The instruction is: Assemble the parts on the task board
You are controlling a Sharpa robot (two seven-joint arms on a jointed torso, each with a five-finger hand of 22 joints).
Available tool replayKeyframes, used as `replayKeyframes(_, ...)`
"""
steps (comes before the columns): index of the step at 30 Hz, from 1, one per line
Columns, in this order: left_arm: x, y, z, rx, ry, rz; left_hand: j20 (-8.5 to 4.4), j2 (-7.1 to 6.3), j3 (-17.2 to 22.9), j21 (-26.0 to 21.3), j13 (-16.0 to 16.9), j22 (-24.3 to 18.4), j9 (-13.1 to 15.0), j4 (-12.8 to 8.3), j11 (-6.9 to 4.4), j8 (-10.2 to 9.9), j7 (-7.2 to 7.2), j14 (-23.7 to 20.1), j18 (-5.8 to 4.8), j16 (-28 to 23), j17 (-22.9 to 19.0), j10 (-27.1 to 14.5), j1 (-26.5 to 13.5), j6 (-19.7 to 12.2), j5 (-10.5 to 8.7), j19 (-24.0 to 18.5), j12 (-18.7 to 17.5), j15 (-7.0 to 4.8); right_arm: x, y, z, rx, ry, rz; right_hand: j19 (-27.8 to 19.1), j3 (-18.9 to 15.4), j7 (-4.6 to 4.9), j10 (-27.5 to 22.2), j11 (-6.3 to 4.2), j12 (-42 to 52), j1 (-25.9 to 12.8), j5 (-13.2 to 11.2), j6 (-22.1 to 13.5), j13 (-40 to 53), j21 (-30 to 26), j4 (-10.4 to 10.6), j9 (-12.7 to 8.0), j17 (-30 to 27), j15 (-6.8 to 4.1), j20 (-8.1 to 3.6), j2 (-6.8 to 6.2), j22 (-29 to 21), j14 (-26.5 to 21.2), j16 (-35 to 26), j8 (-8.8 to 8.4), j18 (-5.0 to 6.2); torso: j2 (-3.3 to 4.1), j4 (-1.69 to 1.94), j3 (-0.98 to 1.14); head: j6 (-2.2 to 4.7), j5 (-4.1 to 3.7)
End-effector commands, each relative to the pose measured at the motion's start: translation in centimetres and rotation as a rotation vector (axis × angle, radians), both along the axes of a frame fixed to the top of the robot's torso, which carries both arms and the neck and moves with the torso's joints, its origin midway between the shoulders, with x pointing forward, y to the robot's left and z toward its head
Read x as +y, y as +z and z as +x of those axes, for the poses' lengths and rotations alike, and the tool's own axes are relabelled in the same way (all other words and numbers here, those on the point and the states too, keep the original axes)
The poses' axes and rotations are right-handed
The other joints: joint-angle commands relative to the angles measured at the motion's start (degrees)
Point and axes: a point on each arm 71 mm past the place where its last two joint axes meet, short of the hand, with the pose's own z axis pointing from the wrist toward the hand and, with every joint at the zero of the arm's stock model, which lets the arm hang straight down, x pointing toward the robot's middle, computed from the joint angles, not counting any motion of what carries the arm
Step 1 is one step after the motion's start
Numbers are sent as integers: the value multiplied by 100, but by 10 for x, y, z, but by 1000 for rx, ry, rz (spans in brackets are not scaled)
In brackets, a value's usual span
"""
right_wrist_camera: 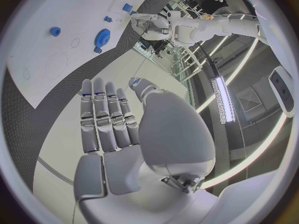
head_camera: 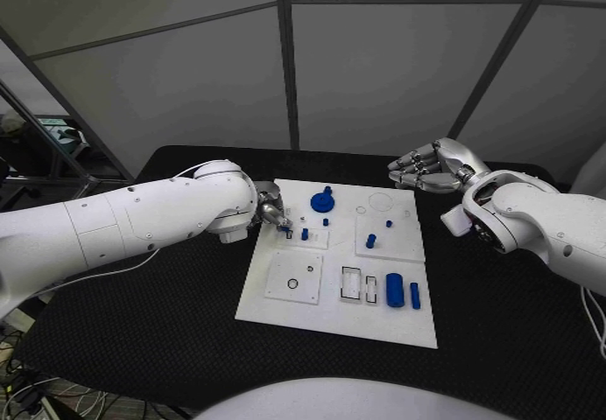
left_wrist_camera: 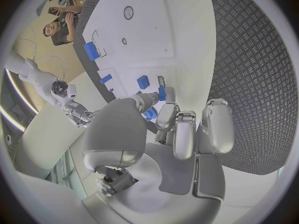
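Note:
The white task board (head_camera: pixel 334 319) lies mid-table. My left hand (head_camera: pixel 269 214) rests at its left edge, fingers curled, with thumb and a finger closed around a small blue peg (left_wrist_camera: pixel 161 91) just over the board (left_wrist_camera: pixel 149 30). Beside it a short blue peg (head_camera: pixel 305 234) stands in the board. A blue gear (head_camera: pixel 323 202) sits behind them. My right hand (head_camera: pixel 427 166) hovers beyond the board's back right corner. In the right wrist view this hand (right_wrist_camera: pixel 109 124) has straight fingers and holds nothing, with the gear (right_wrist_camera: pixel 102 36) far off.
Near the front of the board lie a thick blue cylinder (head_camera: pixel 394 290), a thin blue bar (head_camera: pixel 414 296), rectangular slots (head_camera: pixel 357 284) and a black ring (head_camera: pixel 293 283). Small blue pegs (head_camera: pixel 371 241) stand mid-board. Black table (head_camera: pixel 139 306) surrounds the board.

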Motion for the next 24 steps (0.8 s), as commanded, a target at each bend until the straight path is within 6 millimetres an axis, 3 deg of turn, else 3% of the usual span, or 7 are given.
replayKeyframes(1, -1, 0, -1, 1, -10, 40, -15, 3, 417, 6, 12, 384, 9, -460, -23, 45, -39, 574, 16, 35, 1432, 45, -41, 16, -6, 38, 7, -54, 1, 1, 0, -2, 9, 6, -8, 19, 21, -23, 13, -23, -38, 25, -16, -6, -40, 5, -9, -7, -11, 32, -3, -6, -30, -28, -25, 17, -3, 3, 2, -8, 2)
replayKeyframes(24, -11, -2, -1, 4, -42, 74, -26, -23, 383, -1, -6, 382, 21, -472, -38, 67, -57, 580, 17, 43, 1445, 51, -80, 43, -12, 38, -4, -67, 2, 1, 0, -2, 11, 6, -5, 20, 24, -27, 16, -25, -43, 33, -21, -5, -55, 5, -9, -18, -8, 35, -1, -17, -35, -27, -26, 17, -2, 5, -2, -29, -4)
